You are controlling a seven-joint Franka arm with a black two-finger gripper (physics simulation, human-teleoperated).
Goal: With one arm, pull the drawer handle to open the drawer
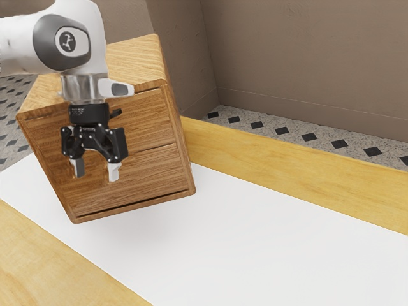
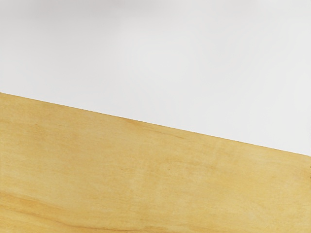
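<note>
The pincer hung wide and empty before the drawer, which looked shut, so grasp and pull were both left to do.

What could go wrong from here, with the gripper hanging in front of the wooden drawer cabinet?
1. The black two-finger gripper hangs open, fingers down, before the brown wooden drawer cabinet; I cannot tell where the handle lies, so closing may catch nothing.
2. The wrist view faces the white tabletop and a light wooden strip, not the cabinet, so alignment goes unchecked.
3. The cabinet seems to stand loose; a pull may drag it whole.
</note>
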